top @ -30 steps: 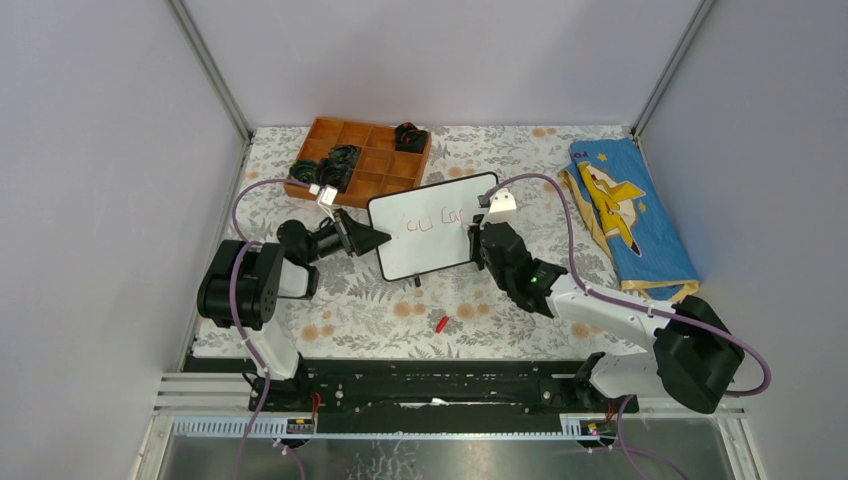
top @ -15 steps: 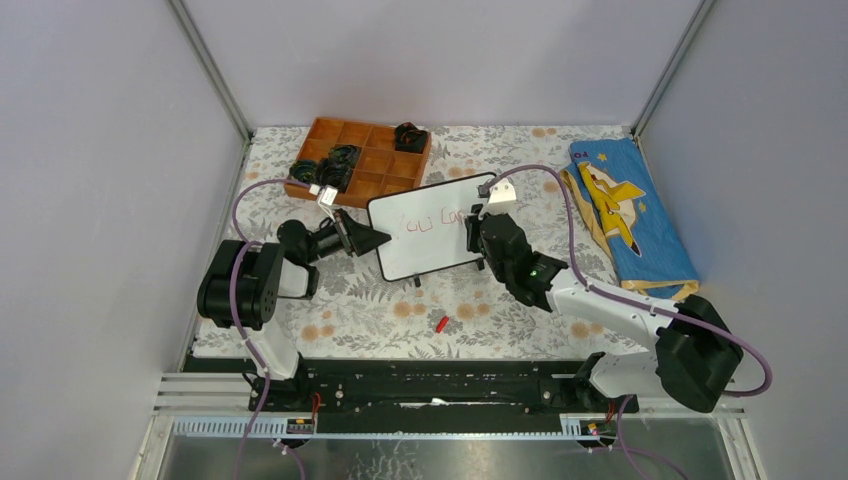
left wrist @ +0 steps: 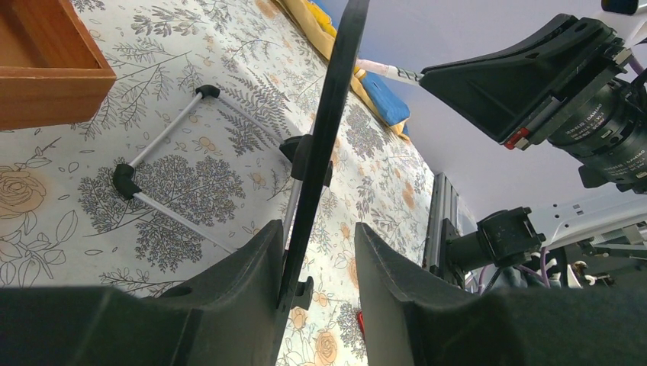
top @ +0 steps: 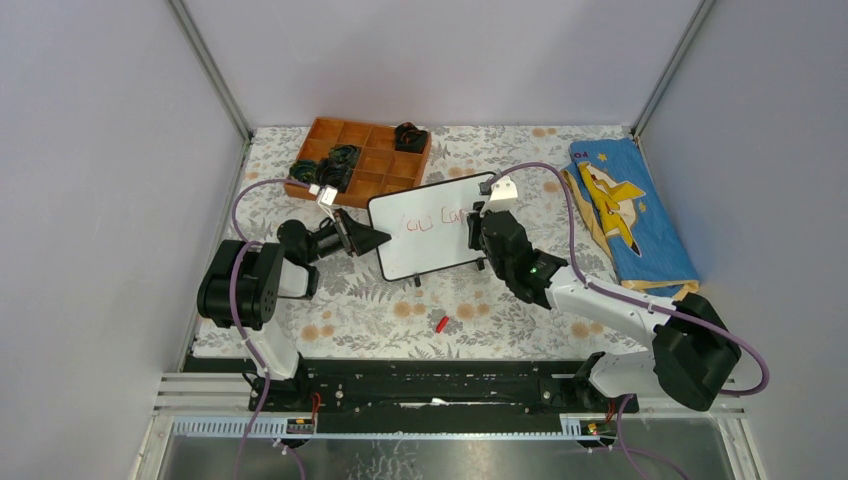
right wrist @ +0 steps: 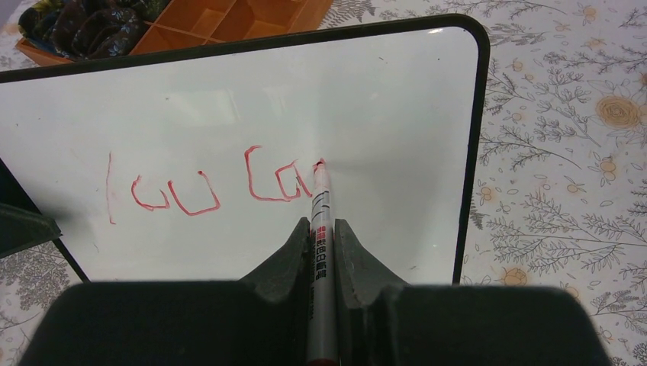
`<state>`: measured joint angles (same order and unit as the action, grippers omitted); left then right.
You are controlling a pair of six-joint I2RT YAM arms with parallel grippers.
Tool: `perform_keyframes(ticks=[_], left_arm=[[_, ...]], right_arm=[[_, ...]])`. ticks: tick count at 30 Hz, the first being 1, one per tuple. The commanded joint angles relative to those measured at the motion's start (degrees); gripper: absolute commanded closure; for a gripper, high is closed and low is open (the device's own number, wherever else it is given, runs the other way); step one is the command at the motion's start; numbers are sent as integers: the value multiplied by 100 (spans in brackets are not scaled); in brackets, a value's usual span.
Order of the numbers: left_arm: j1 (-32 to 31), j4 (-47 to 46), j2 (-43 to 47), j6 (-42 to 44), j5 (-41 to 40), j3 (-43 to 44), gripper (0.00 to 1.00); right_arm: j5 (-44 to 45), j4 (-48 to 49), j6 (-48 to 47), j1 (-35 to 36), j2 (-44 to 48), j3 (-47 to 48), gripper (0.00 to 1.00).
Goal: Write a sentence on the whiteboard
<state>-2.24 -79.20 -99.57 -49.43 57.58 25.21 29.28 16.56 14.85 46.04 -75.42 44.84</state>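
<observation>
A small glossy whiteboard [top: 425, 245] with a thin black frame stands tilted in the middle of the floral tabletop [top: 380, 300], just near of the orange compartment tray [top: 385, 165]. The left fingers [left wrist: 244, 274] straddle its left edge, part-spread; whether they truly clamp I cannot tell. The right fingers [right wrist: 286, 259] pinch narrowly a slim white plastic marker [right wrist: 320, 191], tip on the red sentence [right wrist: 206, 191]. Hard pressing could tip the slick board over or skid the tip, smearing wet ink.

The whiteboard [right wrist: 229, 99] has a smooth, glossy white face in a matt black plastic frame; the marker [right wrist: 321, 229] is shiny plastic, the compartment tray [left wrist: 53, 88] looks wooden, the surface [top: 380, 310] wears a matt floral covering
</observation>
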Motion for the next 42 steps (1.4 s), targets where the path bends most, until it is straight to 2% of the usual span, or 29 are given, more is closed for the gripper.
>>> perform_keyframes(ticks=[1, 17, 36, 42], left_arm=[[-44, -96, 165, 126, 12, 69, 54], [-66, -63, 183, 144, 7, 65, 54], [-92, -17, 175, 169, -6, 80, 54], [-92, 0, 179, 177, -2, 72, 54]], right_arm=[[146, 204, -45, -95, 22, 206, 100], [301, 166, 33, -119, 196, -72, 100], [-4, 67, 174, -105, 411, -428, 100], [-89, 20, 169, -104, 837, -377, 100]])
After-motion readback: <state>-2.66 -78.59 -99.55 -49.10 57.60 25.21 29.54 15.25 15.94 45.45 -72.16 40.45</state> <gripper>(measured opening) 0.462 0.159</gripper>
